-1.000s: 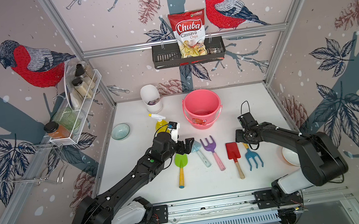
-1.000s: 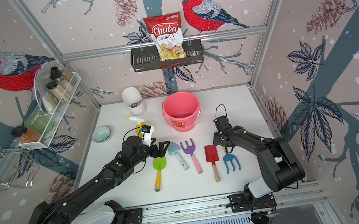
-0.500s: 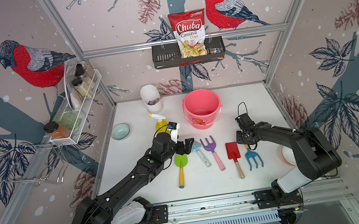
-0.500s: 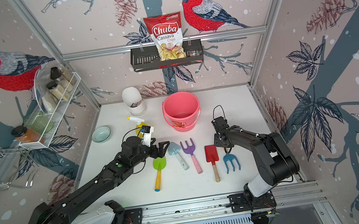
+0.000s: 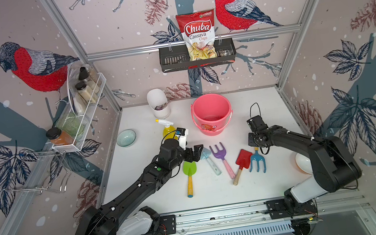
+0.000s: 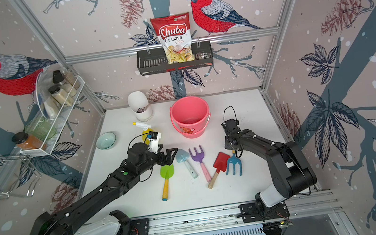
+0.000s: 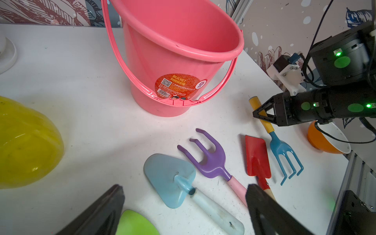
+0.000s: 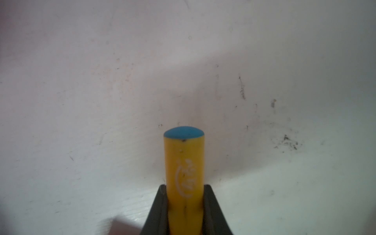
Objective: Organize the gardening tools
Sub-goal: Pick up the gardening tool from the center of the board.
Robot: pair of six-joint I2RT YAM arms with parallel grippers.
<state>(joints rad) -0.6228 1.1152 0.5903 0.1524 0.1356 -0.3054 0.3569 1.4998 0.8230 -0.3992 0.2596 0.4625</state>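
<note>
Five toy tools lie in a row in front of the pink bucket (image 5: 211, 112): green shovel (image 5: 189, 169), light-blue shovel (image 5: 206, 155), purple fork (image 5: 220, 152), red shovel (image 5: 244, 158) and blue fork (image 5: 257, 162). The yellow spray bottle (image 5: 167, 128) stands behind my left wrist. My left gripper (image 5: 197, 152) hangs open well above the light-blue shovel (image 7: 171, 179) and the green blade, holding nothing. My right gripper (image 8: 184, 188) is shut on the blue fork's yellow handle (image 8: 184, 158) near its end; the fork (image 7: 284, 154) still rests on the table.
A white cup (image 5: 158, 102) stands at the back and a teal bowl (image 5: 126, 137) at the left. An orange-and-white bowl (image 5: 302, 162) sits under my right arm. A wire rack (image 5: 81, 105) and a black shelf (image 5: 197, 56) with a chips bag hang on the walls.
My right gripper's jaws have closed onto the blue fork's yellow handle, and its wrist shifted a little toward the back. My left arm has not moved.
</note>
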